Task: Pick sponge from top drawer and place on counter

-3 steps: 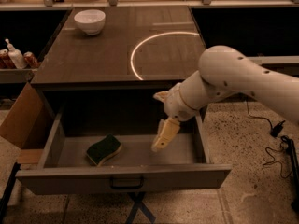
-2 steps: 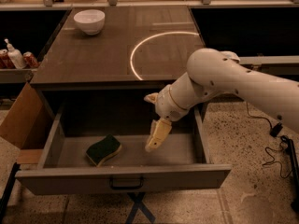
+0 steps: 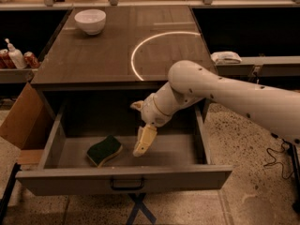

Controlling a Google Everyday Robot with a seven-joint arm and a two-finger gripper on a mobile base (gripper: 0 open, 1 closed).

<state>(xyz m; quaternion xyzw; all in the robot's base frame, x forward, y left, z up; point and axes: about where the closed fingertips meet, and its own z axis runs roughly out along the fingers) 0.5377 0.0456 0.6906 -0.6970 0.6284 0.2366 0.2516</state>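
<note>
Currently the top drawer [image 3: 187, 178] stands open beneath the front edge of the table [image 3: 93, 55], and the arm [image 3: 234, 95] comes into it from the drawer's right side; its thick white forearm slopes up from the right edge of view to a rounded elbow above the drawer's right rear corner; from there a shorter link bends down and leftward to the wrist, which sits over the middle of the drawer, just under the table's front edge. The gripper [image 3: 144, 144] hangs from that wrist, pale and tapered, pointing down and a little toward the drawer's front panel; its tip is low over the drawer floor, roughly behind the small dark handle [image 3: 127, 184]; the jaws stand wide open.

The sponge [image 3: 104, 150] lies flat on the drawer floor, left of the handle and toward the front; its dark green face is up and a pale yellow edge shows along the near side; it sits just beside the gripper's tip, with a small strip of drawer floor between them.

Beyond the drawer, the table carries a pale curved arc [image 3: 131, 58] and, at its far left corner, a white bowl [image 3: 90, 20]; a brown cardboard flap [image 3: 21, 118] leans beside the drawer's left wall.
</note>
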